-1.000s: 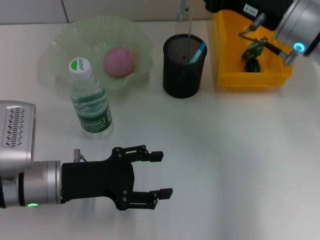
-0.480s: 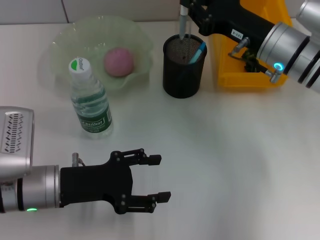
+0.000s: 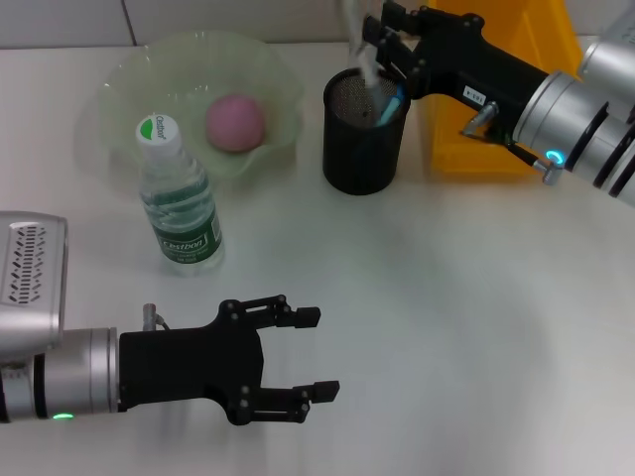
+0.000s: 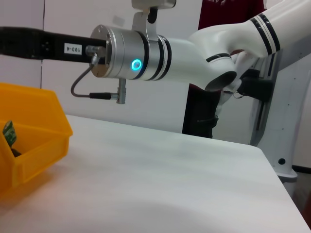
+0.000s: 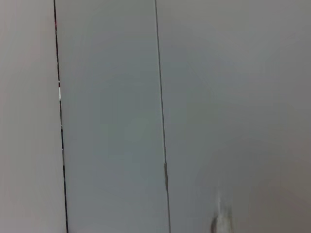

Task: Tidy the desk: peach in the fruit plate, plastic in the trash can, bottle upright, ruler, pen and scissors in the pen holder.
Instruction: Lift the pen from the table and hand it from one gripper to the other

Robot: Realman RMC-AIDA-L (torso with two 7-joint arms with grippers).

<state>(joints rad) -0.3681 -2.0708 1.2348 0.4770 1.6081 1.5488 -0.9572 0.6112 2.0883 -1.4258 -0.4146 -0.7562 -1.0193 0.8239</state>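
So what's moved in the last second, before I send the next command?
The right gripper came down toward the black mesh pen holder, carrying a pale, blurred pen tilting at its rim. Left gripper, clear water bottle and pink peach stayed put.

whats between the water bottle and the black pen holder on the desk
Only bare white table in the head view; the bottle and pen holder stand apart. The fruit plate with the peach sits just behind that stretch.
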